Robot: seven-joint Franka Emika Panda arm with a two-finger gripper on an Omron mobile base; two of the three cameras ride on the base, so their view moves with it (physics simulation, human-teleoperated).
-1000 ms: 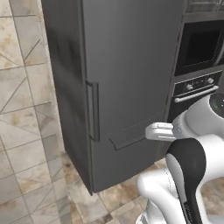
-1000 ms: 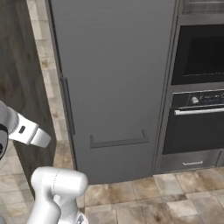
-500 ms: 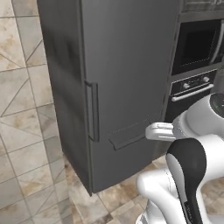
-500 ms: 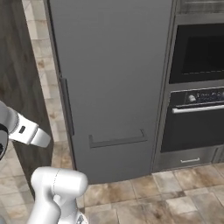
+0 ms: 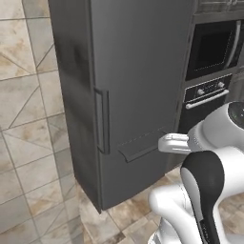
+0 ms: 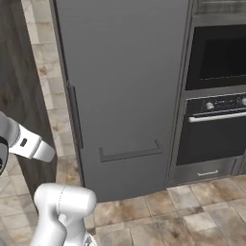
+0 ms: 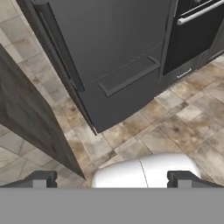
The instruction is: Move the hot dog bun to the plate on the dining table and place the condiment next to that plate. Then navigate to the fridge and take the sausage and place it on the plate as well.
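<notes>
Fridge: the fridge (image 5: pixel 138 95) is seen standing shut, dark grey, its vertical handle (image 5: pixel 101 121) on the edge nearest the tiled wall and a horizontal drawer handle (image 6: pixel 129 152) low on its front.
Oven: a black wall oven (image 6: pixel 218 96) with knobs is set just beside the fridge.
Gripper: the gripper (image 7: pixel 111 179) is held spread wide and empty, its fingertips (image 7: pixel 40 178) well apart, aimed down at the floor before the fridge.
Sausage: no sausage is seen; it is judged to lie behind the closed door.
Risk: the drawer handle could be taken for the fridge door handle, as both lie close together.
Risk: the door could be blocked in its swing by the base, if it is parked too near.
Writing: no brand, label or lettering can be read.
</notes>
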